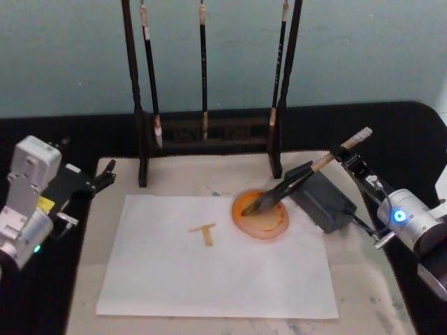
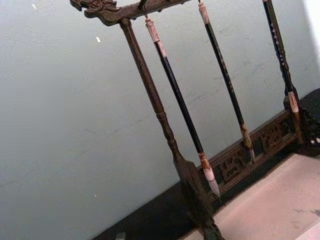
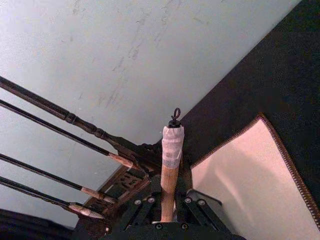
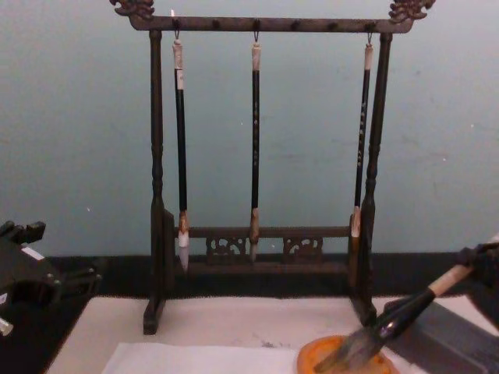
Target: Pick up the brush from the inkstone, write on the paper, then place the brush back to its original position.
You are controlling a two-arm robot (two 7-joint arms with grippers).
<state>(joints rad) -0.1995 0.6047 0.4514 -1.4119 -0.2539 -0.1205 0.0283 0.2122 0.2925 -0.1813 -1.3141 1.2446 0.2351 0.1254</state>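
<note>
The brush (image 1: pixel 290 185) slants over the dark rectangular inkstone (image 1: pixel 325 202), its thick tuft resting on the orange round dish (image 1: pixel 262 216). My right gripper (image 1: pixel 349 159) is shut on the tan upper handle, which rises between its fingers in the right wrist view as brush (image 3: pixel 170 165) with its end loop on top. From the chest the brush (image 4: pixel 405 312) tilts up toward the right gripper (image 4: pixel 483 257). The paper (image 1: pixel 209 272) lies flat and bears a tan T-shaped mark (image 1: pixel 204 232). My left gripper (image 1: pixel 105 178) is parked, open, at the mat's far left corner.
A dark wooden brush stand (image 1: pixel 209 132) with three thin hanging brushes (image 4: pixel 255 140) stands behind the paper. The cream mat (image 1: pixel 363 279) lies under everything on a black table. The orange dish overlaps the paper's far right corner.
</note>
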